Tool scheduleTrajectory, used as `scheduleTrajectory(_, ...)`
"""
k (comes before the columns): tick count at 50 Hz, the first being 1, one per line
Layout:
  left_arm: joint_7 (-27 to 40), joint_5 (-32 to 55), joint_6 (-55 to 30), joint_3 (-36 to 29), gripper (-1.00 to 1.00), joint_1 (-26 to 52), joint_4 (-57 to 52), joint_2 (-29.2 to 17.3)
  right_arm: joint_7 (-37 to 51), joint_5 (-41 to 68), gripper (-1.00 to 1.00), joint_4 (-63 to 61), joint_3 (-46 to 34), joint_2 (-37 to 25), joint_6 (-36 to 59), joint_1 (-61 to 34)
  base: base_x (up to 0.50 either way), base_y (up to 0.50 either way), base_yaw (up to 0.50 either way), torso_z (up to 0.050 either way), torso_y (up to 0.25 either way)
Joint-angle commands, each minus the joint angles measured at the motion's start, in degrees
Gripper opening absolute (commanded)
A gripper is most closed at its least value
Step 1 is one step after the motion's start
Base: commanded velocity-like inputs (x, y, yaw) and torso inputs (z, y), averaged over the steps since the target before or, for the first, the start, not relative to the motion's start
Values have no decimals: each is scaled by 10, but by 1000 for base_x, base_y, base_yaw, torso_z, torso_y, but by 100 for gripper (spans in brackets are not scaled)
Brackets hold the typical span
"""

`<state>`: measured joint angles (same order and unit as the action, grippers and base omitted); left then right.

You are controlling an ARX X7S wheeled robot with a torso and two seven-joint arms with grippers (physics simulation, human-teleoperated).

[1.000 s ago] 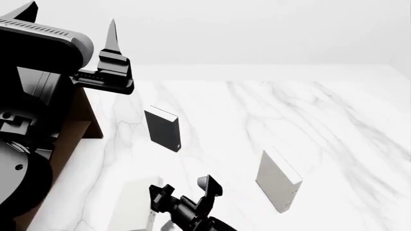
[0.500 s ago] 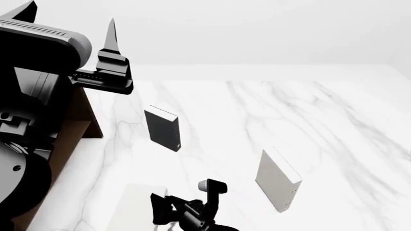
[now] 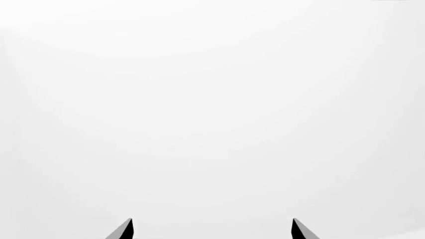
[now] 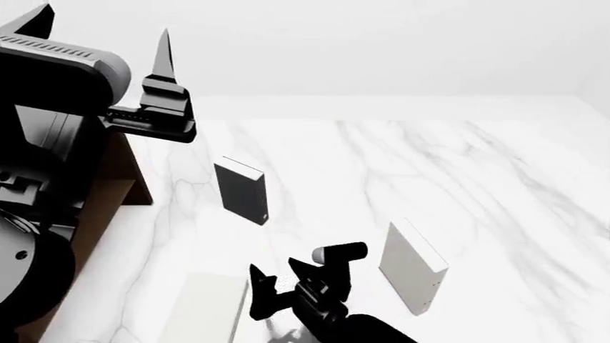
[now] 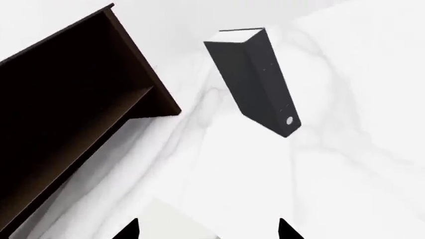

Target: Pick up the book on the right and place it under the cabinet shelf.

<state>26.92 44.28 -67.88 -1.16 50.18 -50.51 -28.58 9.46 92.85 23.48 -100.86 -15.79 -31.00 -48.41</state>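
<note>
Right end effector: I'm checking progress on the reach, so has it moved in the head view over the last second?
Yes. The right end effector has shifted right, towards the standing pale grey hardcover book, which has stayed put.

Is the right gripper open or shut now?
Open. In the right wrist view, the right gripper shows two fingertips set well apart, with nothing between them.

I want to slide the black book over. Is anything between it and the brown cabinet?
No, only bare marble tabletop lies between the black book and the cabinet; the right wrist view shows it best.
</note>
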Motion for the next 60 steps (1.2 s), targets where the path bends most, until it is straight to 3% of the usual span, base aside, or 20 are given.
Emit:
scheduleTrajectory(1,1,1,14,2,100,-14,0,-3,109,-113,100,-135,-40,-63,-15,-63,0,0,0,0,0)
scheduleTrajectory(14,7,8,13,5,100,-16,-2,-5,228,-224,100,-228,-65,-108,1,-111,0,0,0,0,0)
scheduleTrajectory(26,13,19,12,5,100,-18,-6,-2,347,-280,100,-400,-62,-201,65,-228,0,0,0,0,0)
scheduleTrajectory(42,32,56,-8,19,100,-12,-27,6,420,-225,100,-579,-16,-326,167,-427,0,0,0,0,0)
scheduleTrajectory(60,27,71,14,18,100,-26,-19,14,448,-171,100,-603,39,-443,227,-566,0,0,0,0,0)
